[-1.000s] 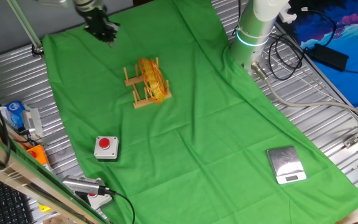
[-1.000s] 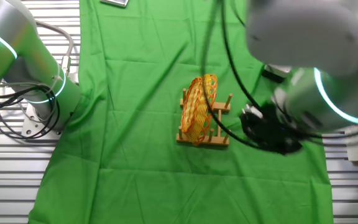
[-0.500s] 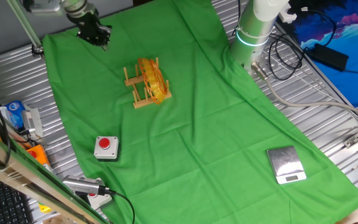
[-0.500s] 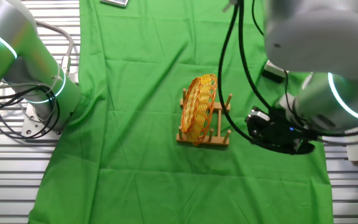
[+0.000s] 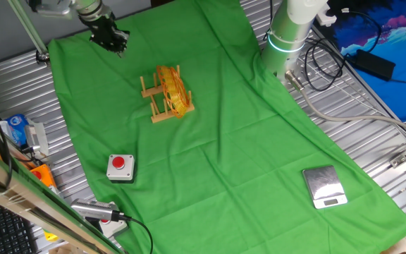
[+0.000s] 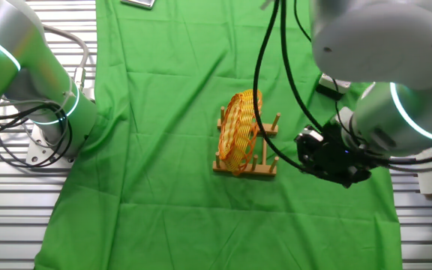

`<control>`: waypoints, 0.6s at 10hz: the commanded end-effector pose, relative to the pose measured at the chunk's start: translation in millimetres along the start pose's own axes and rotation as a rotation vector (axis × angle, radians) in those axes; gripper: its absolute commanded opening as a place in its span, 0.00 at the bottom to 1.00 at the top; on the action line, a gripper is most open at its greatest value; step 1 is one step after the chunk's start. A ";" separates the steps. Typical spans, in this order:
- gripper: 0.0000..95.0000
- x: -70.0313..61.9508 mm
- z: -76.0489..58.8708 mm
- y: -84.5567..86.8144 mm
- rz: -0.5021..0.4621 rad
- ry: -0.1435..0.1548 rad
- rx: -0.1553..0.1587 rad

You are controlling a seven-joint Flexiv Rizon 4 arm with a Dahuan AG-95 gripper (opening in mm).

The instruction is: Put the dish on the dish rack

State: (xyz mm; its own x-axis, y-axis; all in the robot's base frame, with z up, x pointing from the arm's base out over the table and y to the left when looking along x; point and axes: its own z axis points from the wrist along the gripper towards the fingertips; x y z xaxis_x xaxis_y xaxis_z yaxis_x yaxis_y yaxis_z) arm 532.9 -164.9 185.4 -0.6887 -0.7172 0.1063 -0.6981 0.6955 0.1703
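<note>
The dish (image 5: pixel 174 92) stood on edge in the rack (image 5: pixel 162 99), slotted between its upright pegs, near the middle of the green cloth (image 5: pixel 245 155) covering the desk. The gripper (image 5: pixel 113 44) hung well apart from the rack, over the cloth's far corner; whether it was released or clenched could not be told. It held nothing visible. A red button box (image 5: pixel 120 167) and a small silver scale (image 5: pixel 324 187) lay on the cloth nearer the camera.
</note>
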 end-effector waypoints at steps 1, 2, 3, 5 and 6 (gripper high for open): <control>0.00 -12.4 2.6 -9.6 0.010 -0.027 -0.012; 0.00 -18.5 2.0 -13.7 0.014 -0.027 -0.012; 0.00 -29.9 3.0 -21.8 0.029 -0.028 -0.010; 0.00 -39.4 9.7 -29.0 0.057 -0.039 -0.010; 0.00 -40.2 12.0 -29.4 0.067 -0.036 -0.004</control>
State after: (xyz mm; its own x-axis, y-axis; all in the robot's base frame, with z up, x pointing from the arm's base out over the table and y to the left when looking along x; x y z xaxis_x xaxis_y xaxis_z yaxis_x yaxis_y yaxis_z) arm 583.5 -155.7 165.1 -0.7400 -0.6665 0.0906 -0.6443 0.7411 0.1887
